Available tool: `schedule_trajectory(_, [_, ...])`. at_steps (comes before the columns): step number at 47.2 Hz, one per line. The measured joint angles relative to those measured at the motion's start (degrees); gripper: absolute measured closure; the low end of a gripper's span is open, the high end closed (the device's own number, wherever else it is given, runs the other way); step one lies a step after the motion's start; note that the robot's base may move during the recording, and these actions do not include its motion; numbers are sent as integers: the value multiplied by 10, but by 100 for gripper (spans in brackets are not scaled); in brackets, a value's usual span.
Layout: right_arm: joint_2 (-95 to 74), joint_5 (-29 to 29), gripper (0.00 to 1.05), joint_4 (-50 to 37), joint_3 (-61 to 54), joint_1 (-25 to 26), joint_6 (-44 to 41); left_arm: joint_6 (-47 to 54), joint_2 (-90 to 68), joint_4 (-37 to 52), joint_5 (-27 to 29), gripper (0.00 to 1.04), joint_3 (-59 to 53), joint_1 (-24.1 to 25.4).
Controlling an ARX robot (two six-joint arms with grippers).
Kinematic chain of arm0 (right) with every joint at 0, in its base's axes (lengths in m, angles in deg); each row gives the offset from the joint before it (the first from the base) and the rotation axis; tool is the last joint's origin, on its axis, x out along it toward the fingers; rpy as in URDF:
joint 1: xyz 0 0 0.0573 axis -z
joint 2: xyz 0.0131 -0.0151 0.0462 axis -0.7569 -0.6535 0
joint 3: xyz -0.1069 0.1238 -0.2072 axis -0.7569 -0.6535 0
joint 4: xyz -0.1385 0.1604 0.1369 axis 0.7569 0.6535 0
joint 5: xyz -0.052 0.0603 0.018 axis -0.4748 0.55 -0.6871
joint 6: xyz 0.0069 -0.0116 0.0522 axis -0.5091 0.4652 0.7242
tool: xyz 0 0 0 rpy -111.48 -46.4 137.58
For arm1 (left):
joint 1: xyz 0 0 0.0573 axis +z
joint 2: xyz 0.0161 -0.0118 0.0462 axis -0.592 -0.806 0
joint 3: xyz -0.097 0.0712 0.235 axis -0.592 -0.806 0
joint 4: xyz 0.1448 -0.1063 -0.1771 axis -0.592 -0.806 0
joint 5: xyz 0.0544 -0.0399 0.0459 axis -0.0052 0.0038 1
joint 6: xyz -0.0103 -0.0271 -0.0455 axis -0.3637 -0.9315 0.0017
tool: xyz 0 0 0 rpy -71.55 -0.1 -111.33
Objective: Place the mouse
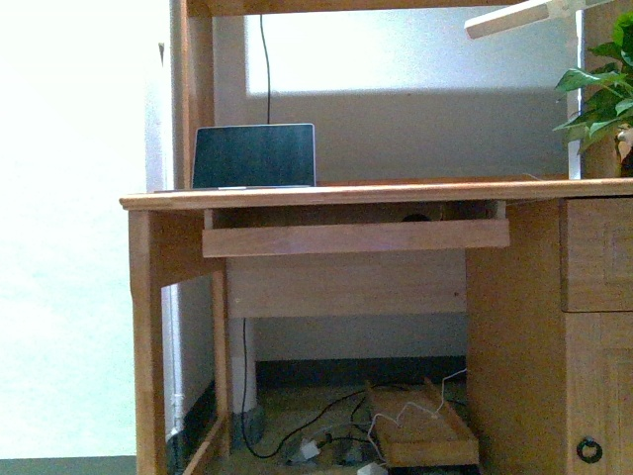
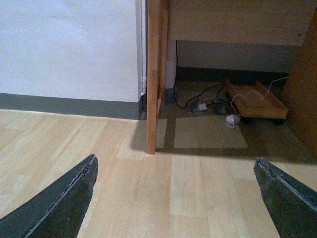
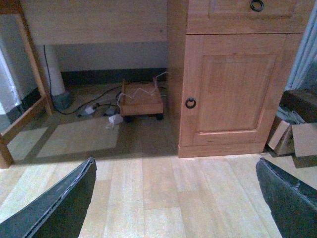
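A small dark rounded shape, which looks like the mouse [image 1: 416,217], peeks over the front board of the pull-out shelf [image 1: 356,237] under the desk top [image 1: 396,193]; most of it is hidden. Neither arm shows in the front view. My left gripper [image 2: 176,198] is open and empty, low over the wooden floor in front of the desk's left leg [image 2: 153,74]. My right gripper [image 3: 176,198] is open and empty over the floor in front of the desk's cabinet door [image 3: 233,89]. The mouse shows in neither wrist view.
An open laptop [image 1: 254,155] stands on the desk at the left. A plant [image 1: 603,89] is at the right edge. Under the desk lie a low wooden cart [image 1: 420,435] and cables [image 2: 198,101]. Cardboard boxes [image 3: 292,136] sit right of the cabinet.
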Motion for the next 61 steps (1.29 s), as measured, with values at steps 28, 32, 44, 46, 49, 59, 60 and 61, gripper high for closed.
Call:
schedule_trajectory(28, [0,0,7,0,0,0,0,0,0,0,0,8,0,0])
schedule_trajectory(32, [0,0,7,0,0,0,0,0,0,0,0,8,0,0])
schedule_trajectory(44, [0,0,7,0,0,0,0,0,0,0,0,8,0,0])
schedule_trajectory(46, [0,0,7,0,0,0,0,0,0,0,0,8,0,0])
schedule_trajectory(49, [0,0,7,0,0,0,0,0,0,0,0,8,0,0])
schedule_trajectory(59, [0,0,7,0,0,0,0,0,0,0,0,8,0,0])
schedule_trajectory(60, [0,0,7,0,0,0,0,0,0,0,0,8,0,0])
schedule_trajectory(61, [0,0,7,0,0,0,0,0,0,0,0,8,0,0])
